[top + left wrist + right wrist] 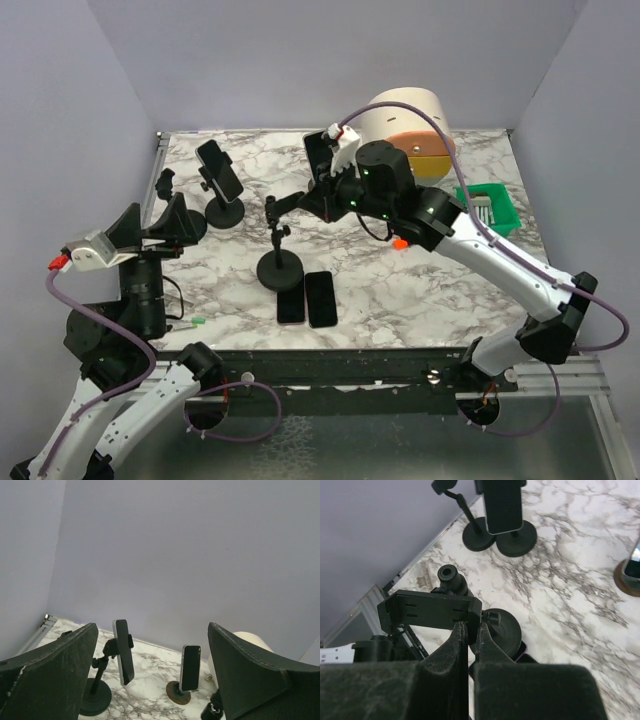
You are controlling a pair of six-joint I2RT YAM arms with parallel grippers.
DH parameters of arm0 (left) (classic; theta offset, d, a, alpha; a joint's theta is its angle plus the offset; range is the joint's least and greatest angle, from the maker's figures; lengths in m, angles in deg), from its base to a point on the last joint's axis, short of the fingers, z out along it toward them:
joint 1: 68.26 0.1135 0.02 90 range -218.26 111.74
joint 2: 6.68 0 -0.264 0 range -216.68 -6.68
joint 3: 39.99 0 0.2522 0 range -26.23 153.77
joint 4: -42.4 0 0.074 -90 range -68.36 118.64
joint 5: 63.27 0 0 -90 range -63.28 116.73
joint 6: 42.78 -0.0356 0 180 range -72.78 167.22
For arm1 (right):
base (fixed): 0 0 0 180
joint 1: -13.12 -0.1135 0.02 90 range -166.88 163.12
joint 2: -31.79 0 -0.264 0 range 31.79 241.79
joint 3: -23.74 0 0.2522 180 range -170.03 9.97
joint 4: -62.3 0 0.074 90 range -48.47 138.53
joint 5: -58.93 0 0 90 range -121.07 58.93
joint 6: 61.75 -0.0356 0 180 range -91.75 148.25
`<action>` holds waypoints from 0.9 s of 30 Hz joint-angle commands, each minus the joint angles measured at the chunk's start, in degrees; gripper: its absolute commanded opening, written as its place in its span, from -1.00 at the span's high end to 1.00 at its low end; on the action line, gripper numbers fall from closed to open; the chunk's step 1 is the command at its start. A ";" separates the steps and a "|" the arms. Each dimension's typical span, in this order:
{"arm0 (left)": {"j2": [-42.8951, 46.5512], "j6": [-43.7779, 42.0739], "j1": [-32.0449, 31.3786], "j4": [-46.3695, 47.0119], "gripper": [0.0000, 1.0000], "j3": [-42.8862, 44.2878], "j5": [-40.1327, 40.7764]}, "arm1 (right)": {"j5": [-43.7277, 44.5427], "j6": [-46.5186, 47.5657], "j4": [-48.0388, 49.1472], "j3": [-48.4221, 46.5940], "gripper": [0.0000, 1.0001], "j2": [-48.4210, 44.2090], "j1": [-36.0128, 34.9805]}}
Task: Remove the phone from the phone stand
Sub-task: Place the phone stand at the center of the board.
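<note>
A black phone [221, 168] [124, 651] [503, 504] is clamped upright in a black phone stand [225, 212] [95, 697] at the back left. My left gripper [172, 214] [152, 680] hovers open just left of it, nothing between its fingers [50, 670]. A second phone [315, 155] [190, 667] stands on a round brown base [178, 692] further back. The middle stand [280, 270] [502, 625] has an empty clamp [270, 210] [430, 611]. My right gripper [290, 203] [470, 625] is shut on that clamp's end.
Two black phones [291, 300] [320, 298] lie flat near the front edge by the middle stand's base. A white rounded drawer box and a green basket [490, 205] sit at the back right. A small orange piece [400, 243] lies under the right arm.
</note>
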 commanded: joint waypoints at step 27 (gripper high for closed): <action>6.84 -4.20 0.04 -5.36 -0.80 3.43 3.26 | -3.00 3.97 17.80 -31.47 1.00 33.51 -7.73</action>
